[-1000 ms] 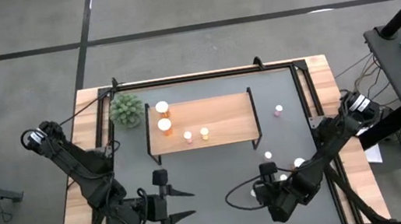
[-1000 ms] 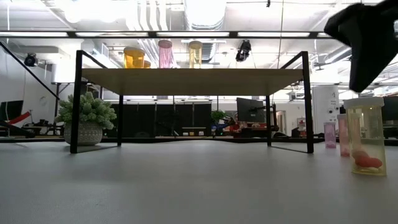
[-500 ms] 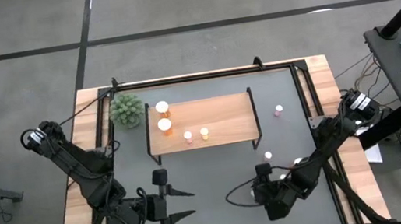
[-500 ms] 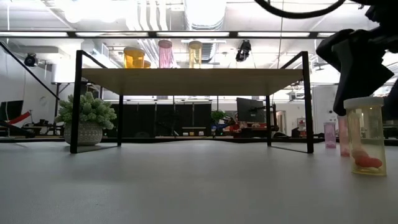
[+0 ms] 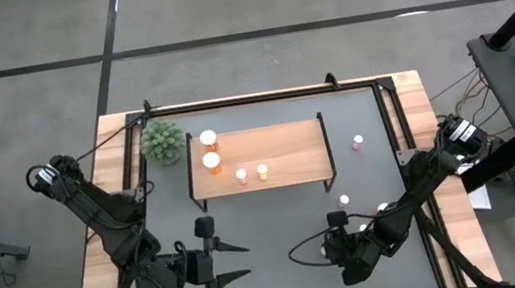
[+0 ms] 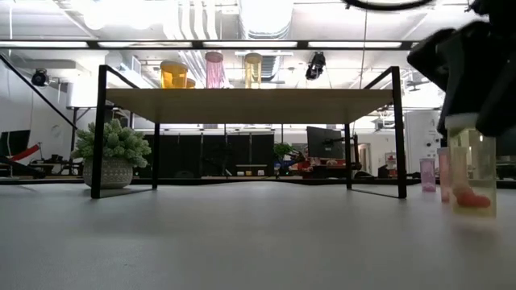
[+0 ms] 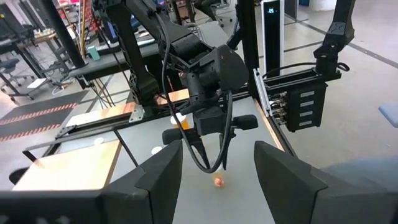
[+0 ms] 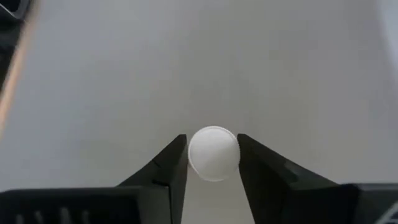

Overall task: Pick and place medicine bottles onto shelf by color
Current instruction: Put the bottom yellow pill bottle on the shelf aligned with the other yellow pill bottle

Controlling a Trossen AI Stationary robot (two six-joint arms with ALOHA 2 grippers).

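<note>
A yellow medicine bottle with a white cap stands at the table's near right. My right gripper is down over it and shut on its cap. The shelf at the far middle carries two orange bottles, a pink one and a yellow one. Loose bottles stand upright on the table's right half. My left gripper hovers open at the near left and holds nothing. My right gripper pinches the yellow bottle's round white cap between its two fingers, one on each side. The fingers slant down from the right side. The bottle stays upright below them; I cannot tell whether its foot rests on the table.
A green spiky plant in a pot stands at the shelf's far left corner. Two pink bottles stand beyond the yellow one, near the shelf's right legs. Bare grey table lies between the two arms.
My right gripper has sunk and tipped further down, from above the yellow bottle onto its cap. The bottle's foot shows slightly higher in the low view than before. My left arm has kept still.
</note>
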